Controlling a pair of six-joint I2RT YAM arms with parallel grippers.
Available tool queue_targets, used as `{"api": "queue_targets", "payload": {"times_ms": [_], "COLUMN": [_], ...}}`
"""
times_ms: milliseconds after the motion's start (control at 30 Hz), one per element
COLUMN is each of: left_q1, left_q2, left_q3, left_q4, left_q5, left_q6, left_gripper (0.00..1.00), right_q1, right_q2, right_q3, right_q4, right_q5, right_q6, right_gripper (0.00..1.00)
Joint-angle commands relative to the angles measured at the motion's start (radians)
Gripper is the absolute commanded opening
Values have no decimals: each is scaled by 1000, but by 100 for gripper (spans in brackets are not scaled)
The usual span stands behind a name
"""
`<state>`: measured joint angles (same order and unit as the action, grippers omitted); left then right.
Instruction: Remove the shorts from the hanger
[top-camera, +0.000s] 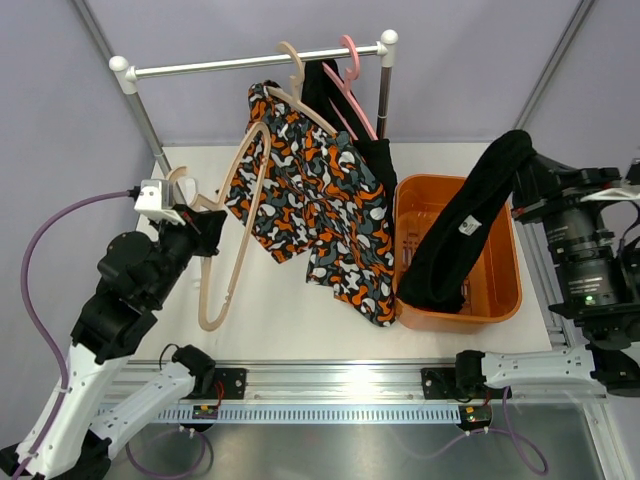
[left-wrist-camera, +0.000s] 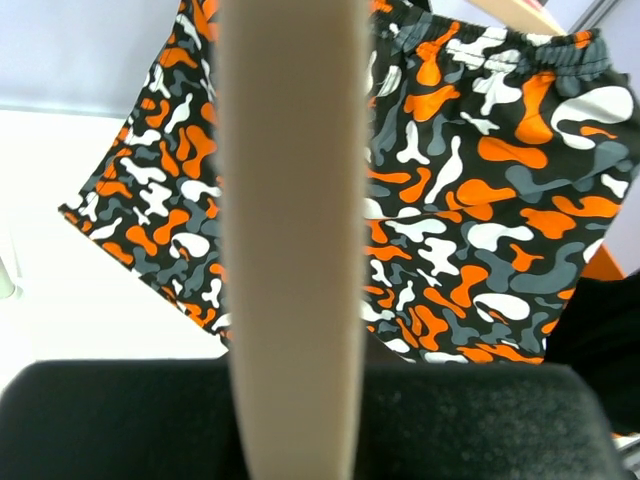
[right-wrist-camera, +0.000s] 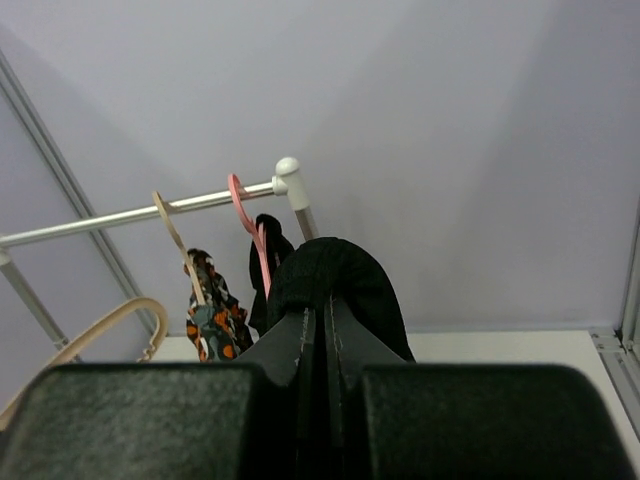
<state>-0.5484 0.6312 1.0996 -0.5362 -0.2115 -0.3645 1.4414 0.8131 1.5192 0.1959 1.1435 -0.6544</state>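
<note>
We take the rail as our landmark and go from its left end to its right end.

Below the left end of the rail, the left gripper has its jaws closed on an empty beige hanger. This hanger is off the rail and no cloth is on it. Its upper end lies against the patterned shorts.

Under the middle of the rail, the patterned shorts hang from a second beige hanger, which is hooked on the rail. Just to the right of it, a pink hanger is also hooked on the rail and carries the second black shorts.

Below the right end of the rail stands the orange basket. The right gripper is above the basket's right side. Its jaws are pressed almost together and pinch the top of the black shorts. The lower part of these shorts hangs down into the basket.

We judge that about one third of the task is done. One pair of shorts is off its hanger but not yet released. Two pairs remain on the rail.
</note>
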Motion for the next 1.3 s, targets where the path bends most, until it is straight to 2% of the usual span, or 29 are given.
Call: {"api": "queue_targets", "payload": {"times_ms": [0, 67, 100, 167, 200, 233, 267, 300, 333, 367, 433, 500, 600, 633, 667, 733, 833, 867, 967, 1067, 1167, 1267], "left_q1": [-4, -5, -4, -4, -4, -4, -4, -4, -4, -4, -4, -4, -4, -4, -4, -4, -2, -2, 11, 82, 211, 298], "left_q2": [25, 35, 39, 53, 58, 68, 73, 79, 85, 96, 105, 120, 160, 173, 183, 222, 288, 304, 380, 487, 596, 678], "left_q3": [71, 95, 103, 126, 135, 143, 155, 163, 169, 177, 195, 209, 235, 252, 259, 287, 347, 367, 454, 548, 672, 746], "left_q4": [44, 38, 33, 24, 18, 12, 9, 5, 2, -8, -22, -34, -76, -97, -103, -120, -119, -117, -113, -146, -174, -162], "left_q5": [-37, -38, -40, -42, -45, -46, -45, -46, -46, -48, -55, -78, -118, -124, -132, -164, -212, -221, -235, -186, 28, 130], "left_q6": [10, 15, 16, 24, 25, 25, 27, 27, 29, 27, 29, 32, 35, 38, 45, 52, 73, 90, 134, 159, 151, 145], "left_gripper": [0, 0, 0, 0, 0, 0, 0, 0, 0, 0, 0, 0, 0, 0, 0, 0, 0, 0, 0, 0, 0, 0], "right_q1": [-64, -137, -239, -355, -486, -562, -640, -809, -897, -986, -1157, -1162, -1162, -1161, -1162, -1162, -1162, -1161, -1161, -1162, -1161, -1161], "right_q2": [-22, -31, -29, -12, -3, 7, 12, 21, 55, 75, 131, 139, 94, 65, 51, 12, -21, -29, -43, -69, -103, -124], "right_q3": [-74, -83, -94, -108, -120, -125, -126, -122, -116, -108, -106, -151, -270, -295, -318, -364, -378, -378, -352, -337, -340, -338], "right_q4": [-171, -392, -467, -571, -648, -670, -712, -731, -751, -772, -825, -839, -820, -820, -823, -828, -851, -863, -904, -920, -918, -920], "right_q5": [13, -26, -59, -147, -187, -235, -360, -431, -503, -663, -807, -882, -898, -901, -913, -930, -961, -976, -992, -1022, -1071, -1113], "right_q6": [213, 344, 475, 579, 648, 691, 726, 781, 806, 831, 904, 952, 1022, 1036, 1045, 1064, 1072, 1075, 1073, 1073, 1081, 1078], "right_gripper": [0, 0, 0, 0, 0, 0, 0, 0, 0, 0, 0, 0, 0, 3, 10, 30, 50, 61, 75, 77, 78, 79]}}
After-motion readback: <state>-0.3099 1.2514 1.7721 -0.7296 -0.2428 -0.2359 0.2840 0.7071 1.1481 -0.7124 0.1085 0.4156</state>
